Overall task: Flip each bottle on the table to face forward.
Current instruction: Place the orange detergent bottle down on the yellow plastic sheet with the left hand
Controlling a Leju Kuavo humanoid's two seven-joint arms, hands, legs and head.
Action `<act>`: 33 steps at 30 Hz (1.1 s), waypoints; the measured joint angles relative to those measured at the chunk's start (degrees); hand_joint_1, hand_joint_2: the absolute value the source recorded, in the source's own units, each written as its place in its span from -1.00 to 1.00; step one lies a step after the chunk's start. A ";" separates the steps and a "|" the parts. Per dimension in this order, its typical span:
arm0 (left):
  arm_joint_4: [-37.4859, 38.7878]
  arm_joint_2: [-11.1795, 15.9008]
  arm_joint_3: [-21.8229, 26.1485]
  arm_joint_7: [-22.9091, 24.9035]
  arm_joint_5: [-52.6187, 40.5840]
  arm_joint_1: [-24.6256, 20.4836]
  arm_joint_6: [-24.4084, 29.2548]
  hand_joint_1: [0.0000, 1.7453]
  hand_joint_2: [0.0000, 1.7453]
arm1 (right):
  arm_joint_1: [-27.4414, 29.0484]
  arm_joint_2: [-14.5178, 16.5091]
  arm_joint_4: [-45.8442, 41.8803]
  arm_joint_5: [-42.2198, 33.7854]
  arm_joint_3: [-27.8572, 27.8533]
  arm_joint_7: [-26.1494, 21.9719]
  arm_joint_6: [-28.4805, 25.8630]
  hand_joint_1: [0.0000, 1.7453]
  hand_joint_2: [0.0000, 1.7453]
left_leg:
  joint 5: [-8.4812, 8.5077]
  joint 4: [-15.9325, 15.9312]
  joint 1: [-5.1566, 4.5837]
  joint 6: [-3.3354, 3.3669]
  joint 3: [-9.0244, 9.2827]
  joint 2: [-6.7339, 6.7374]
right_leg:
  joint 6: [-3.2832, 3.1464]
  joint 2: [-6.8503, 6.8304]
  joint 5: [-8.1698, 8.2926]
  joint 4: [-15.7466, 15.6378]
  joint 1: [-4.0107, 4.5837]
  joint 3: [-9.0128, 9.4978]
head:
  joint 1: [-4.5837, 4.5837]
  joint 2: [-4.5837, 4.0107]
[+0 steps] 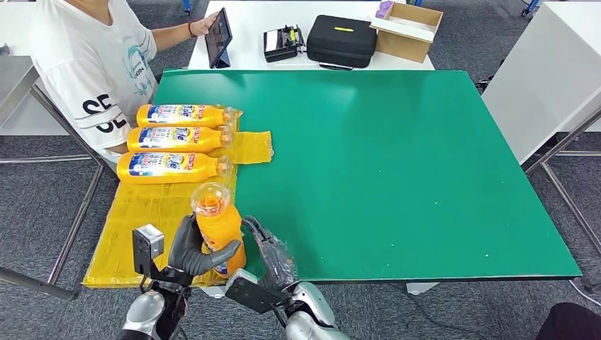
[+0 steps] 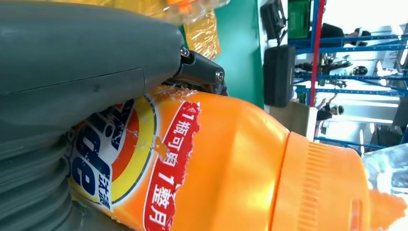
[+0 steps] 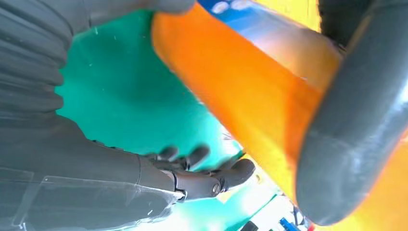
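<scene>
The left hand (image 1: pixel 190 249) is wrapped around an orange bottle (image 1: pixel 218 228), holding it upright with its clear cap topmost, near the front edge of the green surface (image 1: pixel 397 170) over a yellow sheet (image 1: pixel 149 212); the left wrist view shows the bottle's label (image 2: pixel 125 159) against the thumb; the right hand (image 1: pixel 273 258) sits just beside the bottle with its fingers (image 3: pixel 211 180) spread and nothing in them, seen close up to the bottle in the right wrist view. Three more bottles (image 1: pixel 181 139) lie on their sides in a row on the sheet near the left edge, labels up, caps pointing right; a seated person (image 1: pixel 92 64) is close behind that corner. The wide green stretch to the right lies open to the far and right edges.
</scene>
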 joint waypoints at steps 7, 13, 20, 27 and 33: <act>-0.65 -0.01 0.74 0.18 -0.10 -0.34 0.12 1.00 1.00 | 0.00 0.00 -0.42 0.00 0.05 -0.01 -0.08 -0.91 1.00 | 0.00 0.00 0.00 0.00 0.00 0.00 | 0.00 0.01 0.00 -0.01 -0.01 0.01 | -0.01 0.00; -1.18 0.01 1.24 0.20 -0.54 -0.48 2.27 1.00 1.00 | 0.15 -0.02 -1.56 -1.85 -0.09 -1.02 -1.70 -1.00 -1.00 | 0.00 0.00 0.00 -0.01 0.00 0.01 | 0.00 0.01 0.00 0.00 0.00 -0.01 | -0.01 0.00; -3.94 0.78 5.23 -0.28 -9.45 -3.85 15.29 1.00 1.00 | 2.22 -0.39 -14.89 -11.64 -3.11 -5.96 -5.68 -1.00 -1.00 | 0.04 0.00 0.01 -0.04 0.01 0.00 | 0.00 0.01 0.01 0.01 0.00 -0.02 | 0.00 0.00; -3.95 2.80 8.97 3.08 -42.01 -10.19 34.71 1.00 1.00 | 6.59 -0.15 -33.34 -20.40 -8.64 -13.39 -13.64 -1.00 -1.00 | 0.05 0.00 0.00 -0.04 0.00 0.00 | 0.00 0.01 0.01 0.02 -0.01 -0.02 | 0.00 0.00; 1.73 4.64 9.59 6.47 -60.90 -15.33 41.48 1.00 1.00 | 8.10 0.10 -42.99 -21.53 -10.53 -14.85 -15.20 -1.00 -1.00 | 0.05 0.00 0.00 -0.05 0.01 0.03 | 0.00 0.02 0.01 0.01 0.00 -0.02 | 0.00 0.00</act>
